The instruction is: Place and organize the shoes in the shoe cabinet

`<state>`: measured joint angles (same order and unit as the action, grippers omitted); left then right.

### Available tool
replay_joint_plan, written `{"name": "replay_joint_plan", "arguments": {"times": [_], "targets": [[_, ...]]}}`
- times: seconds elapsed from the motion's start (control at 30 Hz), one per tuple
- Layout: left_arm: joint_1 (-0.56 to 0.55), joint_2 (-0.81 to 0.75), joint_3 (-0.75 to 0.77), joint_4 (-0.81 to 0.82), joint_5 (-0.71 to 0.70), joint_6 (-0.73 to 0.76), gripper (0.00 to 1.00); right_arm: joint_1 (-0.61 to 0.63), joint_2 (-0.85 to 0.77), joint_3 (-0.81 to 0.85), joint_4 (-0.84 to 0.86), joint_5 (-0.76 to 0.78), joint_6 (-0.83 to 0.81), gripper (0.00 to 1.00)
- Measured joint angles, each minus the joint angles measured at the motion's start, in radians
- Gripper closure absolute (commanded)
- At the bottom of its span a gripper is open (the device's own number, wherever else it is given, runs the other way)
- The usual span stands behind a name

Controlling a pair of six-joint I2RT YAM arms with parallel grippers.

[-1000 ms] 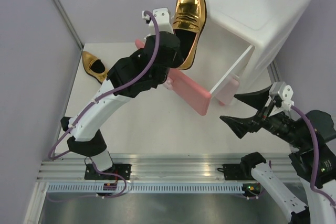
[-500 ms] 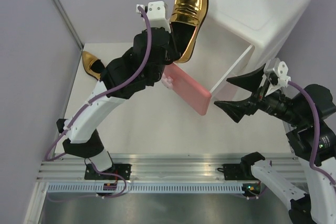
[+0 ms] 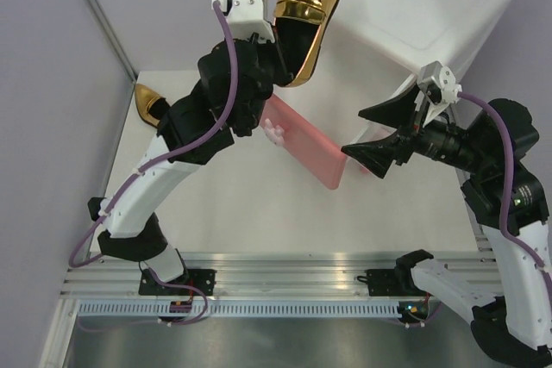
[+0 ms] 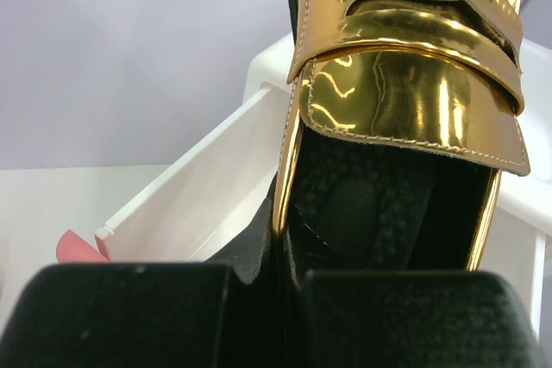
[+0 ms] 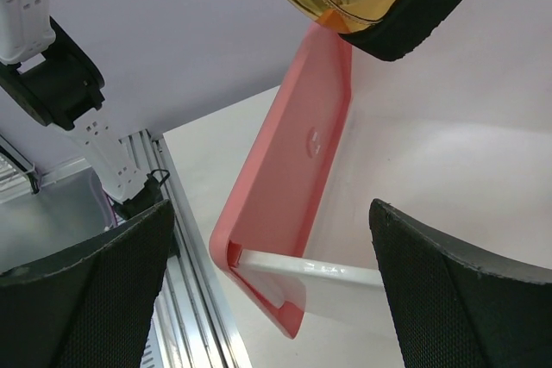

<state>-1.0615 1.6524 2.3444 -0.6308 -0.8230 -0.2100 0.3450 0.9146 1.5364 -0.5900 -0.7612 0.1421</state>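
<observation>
My left gripper (image 3: 280, 51) is shut on the side wall of a shiny gold shoe (image 3: 304, 6) near its heel. It holds the shoe toe-up, high above the open top drawer (image 3: 379, 101) of the white shoe cabinet (image 3: 431, 6). In the left wrist view the shoe (image 4: 405, 92) fills much of the frame's right half, with the gripper (image 4: 289, 247) pinching its rim. A second gold shoe (image 3: 148, 102) lies on the table at far left, partly behind the left arm. My right gripper (image 3: 377, 134) stands open and empty at the drawer's near right corner, by the pink drawer front (image 5: 285, 204).
The pulled-out drawer's pink front (image 3: 306, 148) with its bunny knob (image 3: 274, 133) juts toward the table's middle. A white drawer side wall (image 5: 345, 275) runs between my right fingers. Grey walls close in left and right; an aluminium rail (image 3: 276, 286) runs along the near edge.
The left arm has raised the gold shoe higher and further back. The right gripper, still open, has moved up and left to the drawer's right corner.
</observation>
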Motion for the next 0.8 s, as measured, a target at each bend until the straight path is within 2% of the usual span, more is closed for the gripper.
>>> {"name": "replay_joint_plan", "arguments": {"times": [0.37, 0.8], "targets": [[0.005, 0.0, -0.032, 0.014, -0.04, 0.068, 0.98, 0.023, 0.076, 0.041, -0.019, 0.009, 0.018, 0.02], [0.017, 0.007, -0.044, 0.011, -0.041, 0.079, 0.98, 0.136, 0.153, 0.129, -0.114, 0.071, -0.007, 0.08]]}}
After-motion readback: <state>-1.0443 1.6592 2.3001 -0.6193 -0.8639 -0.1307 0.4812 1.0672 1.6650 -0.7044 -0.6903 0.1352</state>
